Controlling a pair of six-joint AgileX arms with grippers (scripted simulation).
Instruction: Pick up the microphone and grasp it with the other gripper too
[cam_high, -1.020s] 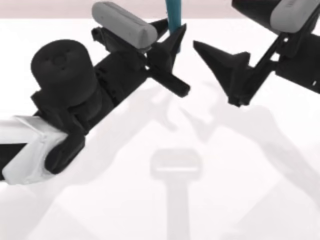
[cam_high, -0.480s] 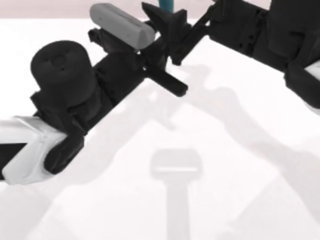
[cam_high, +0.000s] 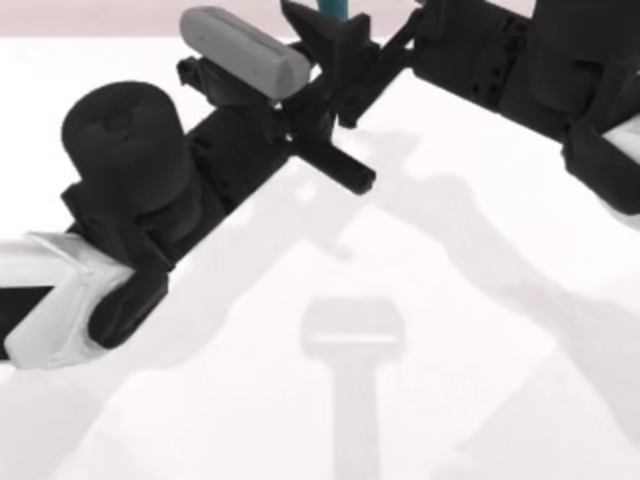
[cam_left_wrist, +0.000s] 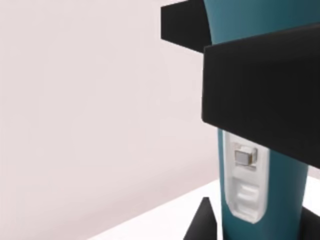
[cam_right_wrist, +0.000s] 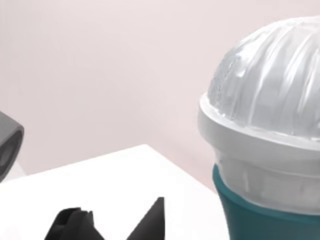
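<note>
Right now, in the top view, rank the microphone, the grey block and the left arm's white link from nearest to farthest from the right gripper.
Measured from the right gripper:
1. microphone, right beside it at the top edge.
2. grey block, to the left, on the left arm's wrist.
3. white link, at the far left, lower down.

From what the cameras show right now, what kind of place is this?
Probably a rendered simulation bench, not a real room: a bare white table, a flat pink backdrop, and two black arms whose left tool and right tool meet at a teal microphone held upright off the table.
</note>
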